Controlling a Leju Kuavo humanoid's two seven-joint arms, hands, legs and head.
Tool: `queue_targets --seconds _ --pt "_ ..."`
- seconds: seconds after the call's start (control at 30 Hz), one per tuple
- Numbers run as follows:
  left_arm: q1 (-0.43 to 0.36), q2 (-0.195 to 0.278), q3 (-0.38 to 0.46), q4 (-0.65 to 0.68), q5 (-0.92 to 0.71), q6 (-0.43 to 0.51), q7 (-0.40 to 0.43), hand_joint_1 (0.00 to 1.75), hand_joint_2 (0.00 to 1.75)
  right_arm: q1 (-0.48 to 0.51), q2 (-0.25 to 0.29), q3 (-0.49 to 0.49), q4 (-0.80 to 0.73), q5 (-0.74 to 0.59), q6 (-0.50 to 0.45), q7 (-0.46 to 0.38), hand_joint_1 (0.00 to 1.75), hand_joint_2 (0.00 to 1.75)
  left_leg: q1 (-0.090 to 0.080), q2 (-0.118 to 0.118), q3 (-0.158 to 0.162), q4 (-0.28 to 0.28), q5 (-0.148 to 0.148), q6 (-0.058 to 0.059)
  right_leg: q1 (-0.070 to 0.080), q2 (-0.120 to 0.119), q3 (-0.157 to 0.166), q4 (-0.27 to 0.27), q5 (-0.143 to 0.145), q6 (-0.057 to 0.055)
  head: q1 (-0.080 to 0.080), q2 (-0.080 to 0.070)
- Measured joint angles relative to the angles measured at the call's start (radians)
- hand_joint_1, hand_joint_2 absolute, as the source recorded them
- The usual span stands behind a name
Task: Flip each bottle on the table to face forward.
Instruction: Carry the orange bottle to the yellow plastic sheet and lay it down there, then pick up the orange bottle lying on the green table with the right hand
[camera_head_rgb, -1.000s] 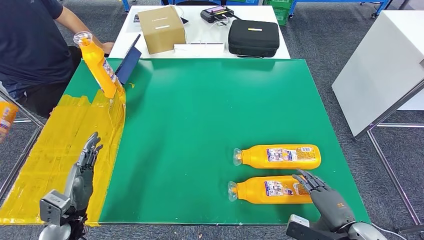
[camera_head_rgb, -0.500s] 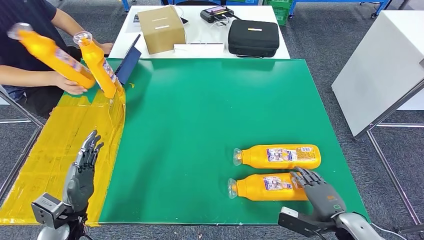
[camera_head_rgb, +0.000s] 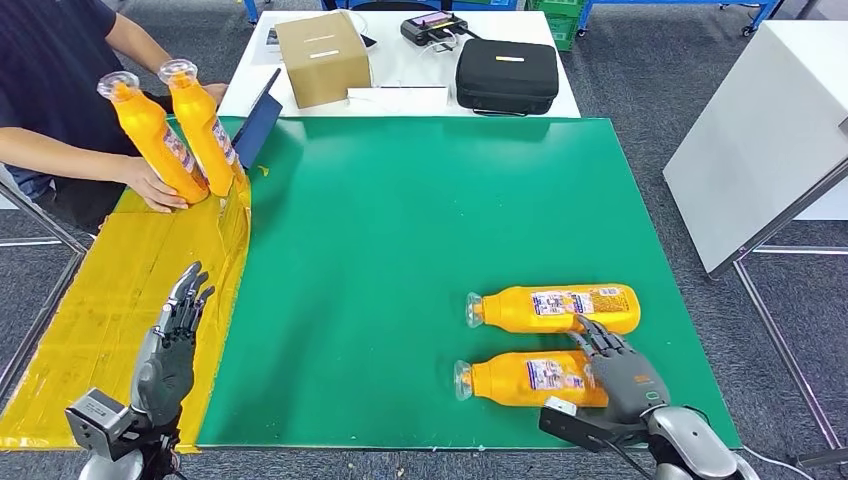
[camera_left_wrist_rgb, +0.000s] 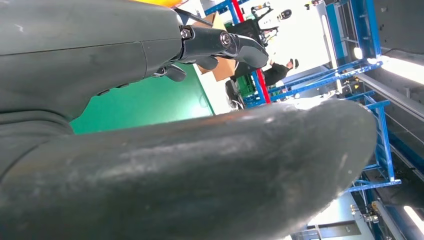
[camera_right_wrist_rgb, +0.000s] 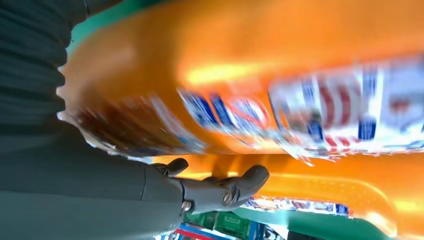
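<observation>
Since the earlier frame, we noted the right robot hand (camera_head_rgb: 612, 362) had advanced onto the nearer orange plastic bottle (camera_head_rgb: 525, 377), lying on the green surface (camera_head_rgb: 400, 220); fingers draped over it, grip uncertain. Next: close and roll. Left robot hand (camera_head_rgb: 172, 340) hung released.

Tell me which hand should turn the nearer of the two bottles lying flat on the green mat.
The right hand. It already lies over the base end of the nearer lying bottle, at the mat's near right. The left hand hangs open over the yellow taped strip, far across the green mat.
</observation>
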Motion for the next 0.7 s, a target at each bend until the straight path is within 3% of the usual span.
queue_targets --seconds 0.07,0.2,0.37,0.7 --pt "0.0 0.0 0.0 0.0 0.0 0.0 0.0 0.0 0.0 -0.007 0.006 0.004 0.009 0.001 -0.002 0.0 0.0 1.75 0.0 0.0 0.0 0.0 0.0 0.0 0.0 0.0 0.0 0.0 0.0 0.0 0.0 0.0" --pt "-0.002 0.0 0.0 0.0 0.007 -0.011 -0.001 0.0 0.0 -0.043 0.006 0.023 0.044 0.009 0.068 -0.003 1.75 1.75 0.0 0.002 0.002 0.0 0.0 0.0 0.0 0.003 0.0 0.0 0.0 0.0 0.0 0.0" --pt "-0.039 0.0 -0.006 0.024 0.024 -0.021 -0.007 0.0 0.0 -0.083 -0.092 0.085 0.073 -0.096 0.211 -0.023 1.75 1.75 0.0 0.003 0.008 0.0 -0.002 0.002 0.0 0.003 -0.004 -0.002 0.0 0.0 0.0 0.0" --pt "-0.093 0.001 -0.025 0.095 0.053 -0.021 -0.017 0.0 0.0 -0.101 -0.306 0.211 0.042 -0.309 0.273 0.026 1.75 1.75 0.0 0.0 0.012 0.0 -0.002 0.004 0.0 0.001 0.005 -0.008 0.0 0.002 0.0 0.0"
